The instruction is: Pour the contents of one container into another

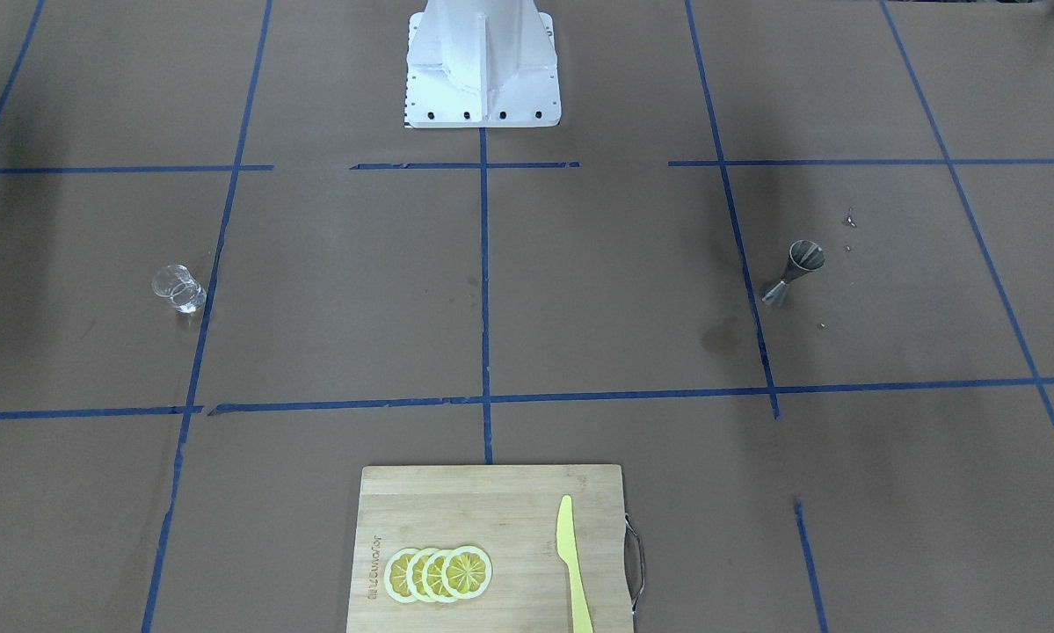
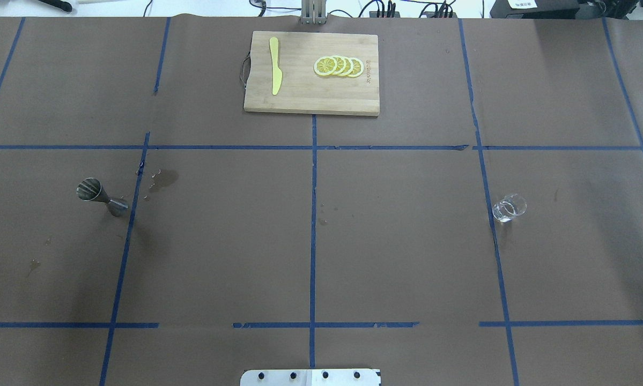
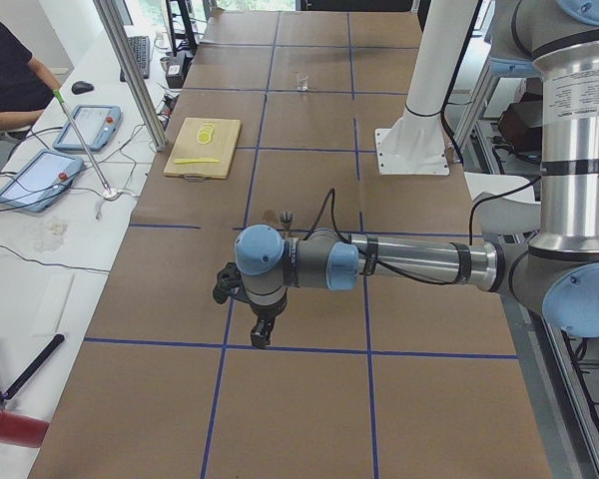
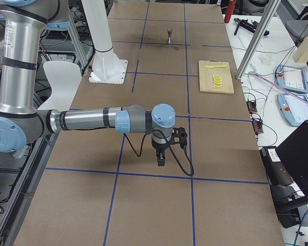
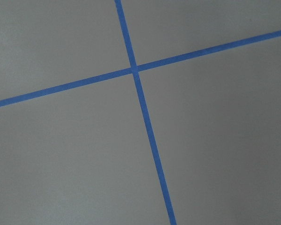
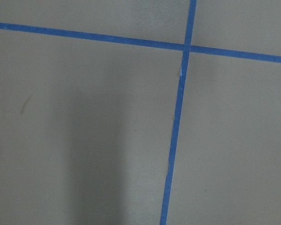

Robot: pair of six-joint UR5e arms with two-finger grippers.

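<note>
Hovering over the table (image 3: 309,419), left gripper (image 3: 263,337) and right gripper (image 4: 160,161): jaws' state cannot be told.

Two high cameras look steeply down on the counter (image 2: 407,252) from opposite long sides. Both take in the glass cup (image 2: 509,208), jigger (image 2: 102,195) and cutting board (image 2: 310,96). Two others look along it from either end. Both wrist cameras sit close over blue tape (image 5: 143,122).
</note>
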